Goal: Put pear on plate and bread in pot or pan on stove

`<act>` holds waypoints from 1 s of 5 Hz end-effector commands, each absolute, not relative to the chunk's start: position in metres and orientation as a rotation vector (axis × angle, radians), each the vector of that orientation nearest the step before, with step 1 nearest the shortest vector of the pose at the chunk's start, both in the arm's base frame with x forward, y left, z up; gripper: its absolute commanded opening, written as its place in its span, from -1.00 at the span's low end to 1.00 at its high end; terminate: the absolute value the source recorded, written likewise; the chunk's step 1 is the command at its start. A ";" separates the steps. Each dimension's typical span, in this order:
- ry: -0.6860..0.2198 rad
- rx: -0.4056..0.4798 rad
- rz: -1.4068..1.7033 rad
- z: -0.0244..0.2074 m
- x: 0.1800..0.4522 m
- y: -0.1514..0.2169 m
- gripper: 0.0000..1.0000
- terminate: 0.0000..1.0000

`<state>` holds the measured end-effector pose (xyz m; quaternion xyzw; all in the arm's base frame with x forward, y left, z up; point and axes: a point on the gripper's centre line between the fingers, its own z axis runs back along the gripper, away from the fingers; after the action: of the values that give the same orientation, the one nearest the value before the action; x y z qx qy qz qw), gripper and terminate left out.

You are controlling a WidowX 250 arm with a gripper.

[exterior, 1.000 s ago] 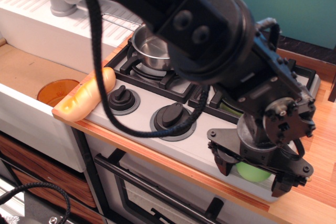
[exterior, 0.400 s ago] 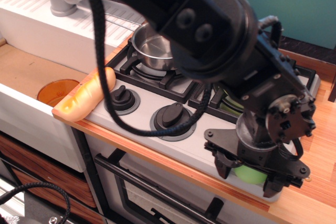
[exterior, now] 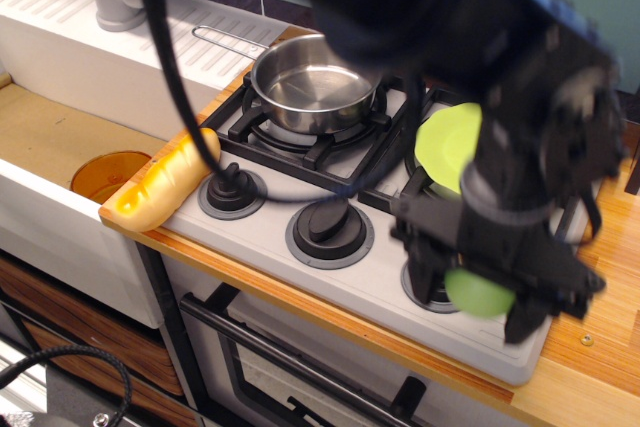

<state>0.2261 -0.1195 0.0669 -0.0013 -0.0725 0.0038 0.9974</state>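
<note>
Compared with the earlier pictures, the arm has risen and swung away from the camera, so the saucepan [exterior: 315, 95] and part of the lime-green plate [exterior: 450, 145] are now uncovered, and the pear [exterior: 478, 293] has left the counter edge and hangs in the air with the gripper [exterior: 480, 295].

Only one view is given. The picture is blurred by motion around the arm. The gripper's two dark fingers [exterior: 424, 272] stand on either side of the pear and appear closed on it, with the green body showing between them. The pear is held above the right front knob area of the stove [exterior: 330, 277], near the plate but not yet over it. The plate lies on the right burner, partly hidden behind the arm. The saucepan sits on the left burner and looks empty, its wire handle pointing to the back left. The bread [exterior: 168, 180] lies on the wooden counter edge at the left of the stove, one end touching the grate corner, beside the sink where an orange dish [exterior: 108, 175] rests.

As a judgement, the risk is that the smooth round pear slips from the fingers during this fast movement, or that it rolls off the flat plate if it is released from too high. Later, the bread lies close to the edge and could be pushed into the sink.
</note>
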 end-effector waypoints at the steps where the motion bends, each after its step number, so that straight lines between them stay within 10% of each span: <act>1: -0.139 -0.010 -0.039 0.114 0.271 -0.098 -1.00 -1.00; 5: -0.165 -0.063 -0.147 0.078 0.368 -0.070 -1.00 -1.00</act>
<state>0.3605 -0.0692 0.0628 -0.0320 -0.0628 -0.0733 0.9948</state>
